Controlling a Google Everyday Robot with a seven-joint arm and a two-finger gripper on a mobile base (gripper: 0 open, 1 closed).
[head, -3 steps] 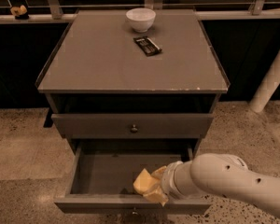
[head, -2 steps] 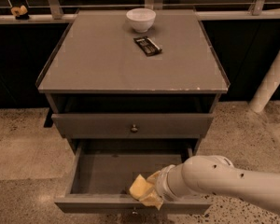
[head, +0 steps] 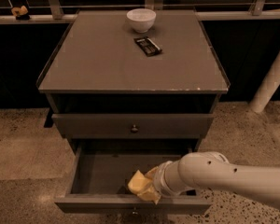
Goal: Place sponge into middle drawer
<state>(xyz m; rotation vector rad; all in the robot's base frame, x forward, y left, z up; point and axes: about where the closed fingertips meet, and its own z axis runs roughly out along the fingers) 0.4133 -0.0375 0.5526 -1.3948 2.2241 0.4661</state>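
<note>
Sitting at the tip of the arm (head: 224, 174), the yellow sponge (head: 140, 185) is tilted and looks squeezed, and its lower corner crosses over the front wall of the drawer (head: 98, 171). It is over the front part of the drawer, a little right of the centre; I cannot tell if it touches the drawer floor. The gripper (head: 150, 185) is closed on the sponge and mostly hidden behind it. The arm comes in from the right lower side and is white with small dark holes. The drawer is pulled out and its grey-brown bottom is bare to the left of the sponge. Just above it the upper drawer (head: 93, 125) is closed, with a round dark knob (head: 134, 129) in the middle. On the cabinet top (head: 107, 64) stand a white bowl (head: 141, 19) near the back edge and a dark flat packet (head: 148, 45) just in front of it, not touching. A white post (head: 270, 78) leans at the right, on the speckled floor (head: 18, 148).
</note>
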